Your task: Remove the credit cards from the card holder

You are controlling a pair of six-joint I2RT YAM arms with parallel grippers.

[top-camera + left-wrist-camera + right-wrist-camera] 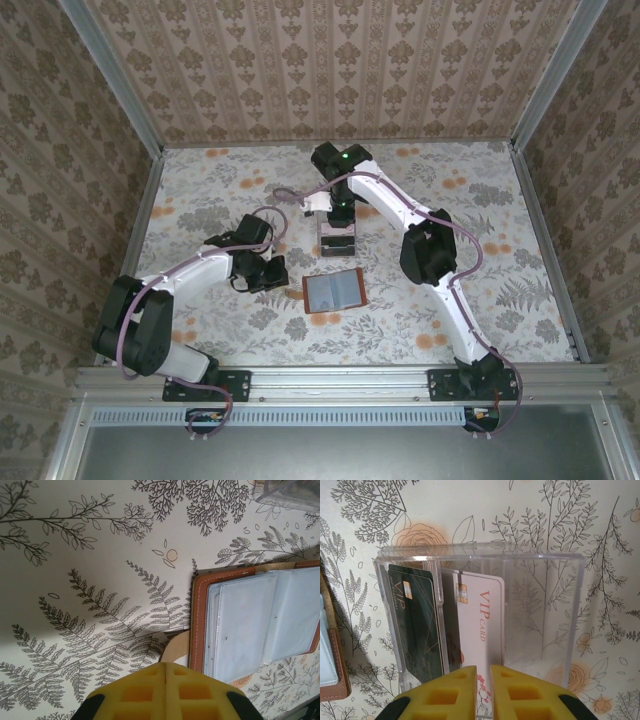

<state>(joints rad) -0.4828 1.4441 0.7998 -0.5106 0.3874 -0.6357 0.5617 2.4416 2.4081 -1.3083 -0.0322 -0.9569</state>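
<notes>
The card holder lies open on the table, brown border round grey-blue clear pockets. My left gripper is shut at its left edge, fingertips right by the tan strap. Farther back, my right gripper hovers over a clear plastic box with its jaws a narrow gap apart. Two credit cards stand in the box: a dark green one in the left slot and a white-pink "VIP" one beside it, straight under the gap. Neither pad touches that card.
The flowered tabletop is walled by patterned panels on three sides. The clear box stands just behind the holder, under the right wrist. The box's right compartment holds nothing. The holder's corner shows at the right wrist view's left edge.
</notes>
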